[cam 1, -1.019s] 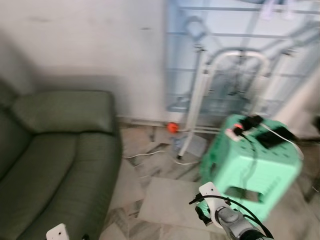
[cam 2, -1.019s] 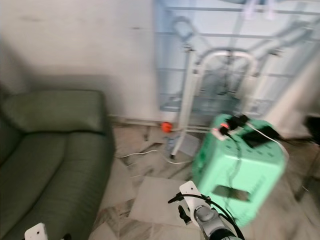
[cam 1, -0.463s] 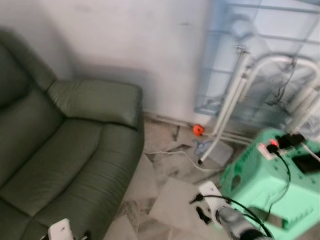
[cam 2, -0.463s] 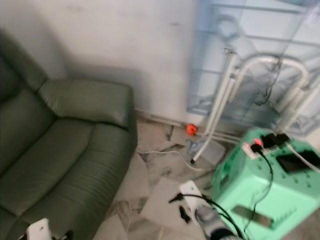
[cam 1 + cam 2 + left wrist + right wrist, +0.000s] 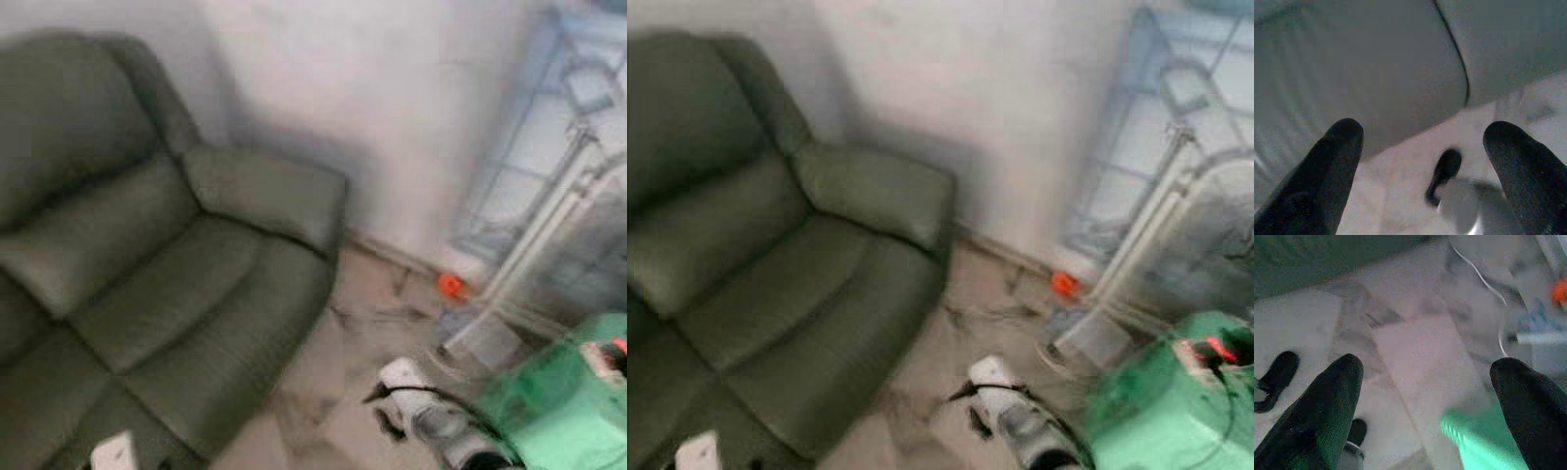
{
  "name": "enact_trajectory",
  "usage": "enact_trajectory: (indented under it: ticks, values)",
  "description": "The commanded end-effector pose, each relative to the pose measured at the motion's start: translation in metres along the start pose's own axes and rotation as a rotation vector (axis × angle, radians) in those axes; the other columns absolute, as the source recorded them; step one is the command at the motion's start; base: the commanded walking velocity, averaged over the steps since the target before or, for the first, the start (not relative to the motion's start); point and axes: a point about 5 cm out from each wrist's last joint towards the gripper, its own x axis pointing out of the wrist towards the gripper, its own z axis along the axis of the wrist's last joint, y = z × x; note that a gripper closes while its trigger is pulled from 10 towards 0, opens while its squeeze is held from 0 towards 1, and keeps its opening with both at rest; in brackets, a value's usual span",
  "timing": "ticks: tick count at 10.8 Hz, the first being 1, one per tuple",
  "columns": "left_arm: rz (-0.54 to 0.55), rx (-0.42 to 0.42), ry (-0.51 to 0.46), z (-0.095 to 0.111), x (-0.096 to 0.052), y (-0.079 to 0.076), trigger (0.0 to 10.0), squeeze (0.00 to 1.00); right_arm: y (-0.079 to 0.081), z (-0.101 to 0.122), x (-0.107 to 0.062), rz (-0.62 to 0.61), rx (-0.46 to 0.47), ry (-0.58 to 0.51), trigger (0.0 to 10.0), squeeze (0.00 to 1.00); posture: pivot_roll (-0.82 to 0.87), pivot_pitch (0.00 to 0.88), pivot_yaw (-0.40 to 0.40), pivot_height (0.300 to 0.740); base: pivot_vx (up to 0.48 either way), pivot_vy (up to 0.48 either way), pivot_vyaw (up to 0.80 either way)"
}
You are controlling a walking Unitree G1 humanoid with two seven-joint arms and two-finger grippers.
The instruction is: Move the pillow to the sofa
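A dark green leather sofa (image 5: pixel 147 264) takes up the left of the blurred head views, its armrest (image 5: pixel 266 191) against the white wall. My left gripper (image 5: pixel 1422 147) is open and empty, hanging low beside the sofa's front edge (image 5: pixel 1352 88) over the pale floor. My right gripper (image 5: pixel 1425 387) is open and empty too, above the marble floor (image 5: pixel 1415 352) next to a green stool corner (image 5: pixel 1484 440). Part of my right arm (image 5: pixel 431 421) shows at the bottom of the head view.
A mint green stool (image 5: pixel 568 401) with a power strip stands at the right. Behind it are a white tubular frame (image 5: pixel 529 255) and a blue wire rack (image 5: pixel 578 147) by the wall. A small orange object (image 5: pixel 450 285) and a white cable (image 5: pixel 1484 289) lie on the floor.
The camera has swung left: the sofa now fills far more of the view and the stool and rack have slid to the right edge. Both arms hang as before.
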Motion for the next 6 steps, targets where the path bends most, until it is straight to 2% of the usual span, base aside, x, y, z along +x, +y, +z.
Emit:
enact_trajectory:
  ticks: [1,2,3,6]
  values:
    - [0.012,0.023,0.023,-0.0063,-0.0013,0.0025,10.0,0.0,-0.0054,-0.0042,-0.0012,-0.007,-0.015,0.012,10.0,0.0,-0.08,0.0,0.044,0.74,0.0,0.0,0.8]
    - [0.018,0.07,0.029,-0.0057,-0.0011,0.003,10.0,0.0,-0.005,-0.0044,-0.0011,-0.005,-0.017,0.012,10.0,0.0,-0.08,0.0,0.045,0.74,0.0,0.0,0.8]
    - [-0.024,0.0,0.052,-0.0092,-0.0012,-0.001,10.0,0.0,-0.0039,-0.004,-0.001,-0.003,-0.02,0.011,10.0,0.0,-0.08,0.0,0.046,0.74,0.0,0.0,0.8]
    - [0.008,0.06,0.054,-0.0107,-0.0017,0.0013,10.0,0.0,-0.0026,-0.0046,-0.0009,0.001,-0.024,0.013,10.0,0.0,-0.07,0.0,0.048,0.74,0.0,0.0,0.8]
